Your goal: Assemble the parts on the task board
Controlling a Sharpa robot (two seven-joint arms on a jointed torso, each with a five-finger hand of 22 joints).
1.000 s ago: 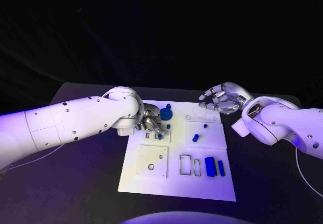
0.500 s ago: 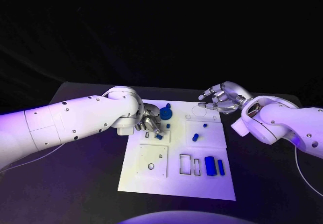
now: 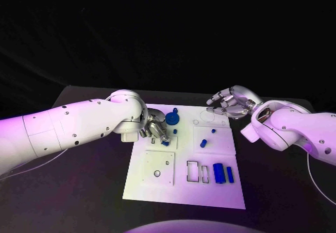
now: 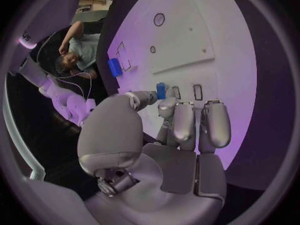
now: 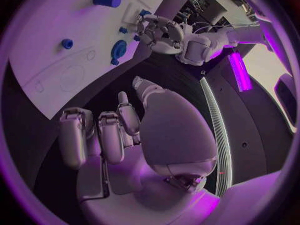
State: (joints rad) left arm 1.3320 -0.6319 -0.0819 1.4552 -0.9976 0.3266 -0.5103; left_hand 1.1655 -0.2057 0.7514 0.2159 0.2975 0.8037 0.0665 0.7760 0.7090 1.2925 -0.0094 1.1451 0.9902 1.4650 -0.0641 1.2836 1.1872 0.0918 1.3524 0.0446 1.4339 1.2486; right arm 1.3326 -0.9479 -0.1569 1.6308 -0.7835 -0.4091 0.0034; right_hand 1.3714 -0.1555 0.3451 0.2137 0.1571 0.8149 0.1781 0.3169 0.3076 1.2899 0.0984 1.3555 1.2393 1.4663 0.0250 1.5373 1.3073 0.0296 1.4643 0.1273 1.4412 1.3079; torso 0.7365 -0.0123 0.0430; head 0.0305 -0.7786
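Observation:
The white task board [image 3: 188, 193] lies in the middle of the black table. My left hand [image 3: 155, 127] is low over the board's far left panel and pinches a small blue part [image 4: 160, 90] between thumb and fingertip, close to two narrow slots [image 4: 198, 91]. My right hand [image 3: 227, 104] hovers above the board's far right corner, fingers loosely curved, holding nothing. A blue gear-like disc [image 3: 172, 118] sits beside the left hand. A blue peg [image 3: 203, 143] stands on the right panel. Two blue blocks [image 3: 218, 173] lie at the near right.
Empty outlined recesses [image 3: 193, 171] lie left of the two blue blocks, and a square panel with a round hole [image 3: 157, 173] takes up the near left. Bare black table [image 3: 84, 184] surrounds the board.

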